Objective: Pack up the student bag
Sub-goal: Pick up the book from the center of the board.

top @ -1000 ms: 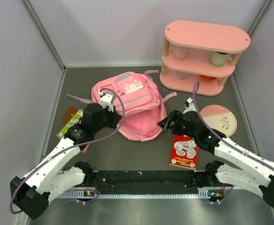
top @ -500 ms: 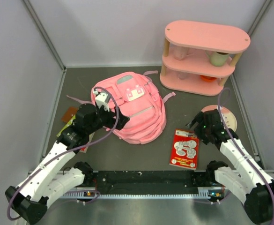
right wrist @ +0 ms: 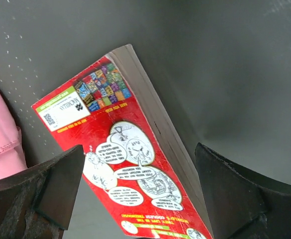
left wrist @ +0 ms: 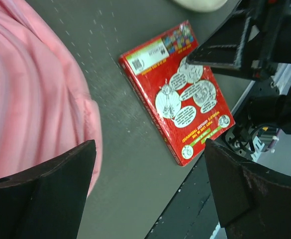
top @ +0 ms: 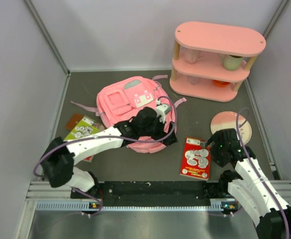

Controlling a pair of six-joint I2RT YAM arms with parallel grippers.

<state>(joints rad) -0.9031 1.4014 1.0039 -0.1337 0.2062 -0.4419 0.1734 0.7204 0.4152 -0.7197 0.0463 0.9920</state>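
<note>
End effectors (top: 170, 136) (top: 213, 147) two, student bag (top: 119, 99) one

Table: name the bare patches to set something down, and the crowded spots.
Bare: the far-left corner between the student bag and the back wall; the strip between bag and black rail, left of the red book. Crowded: right side, where book, right gripper and plate cluster.

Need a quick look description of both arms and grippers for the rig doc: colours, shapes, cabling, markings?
The left arm and right arm match: white link shells with black joints and wrists. A thin lilac cable loops loosely along each arm. The left gripper and right gripper each have two broad, matte black, wedge-shaped fingers. No markings are visible.
</note>
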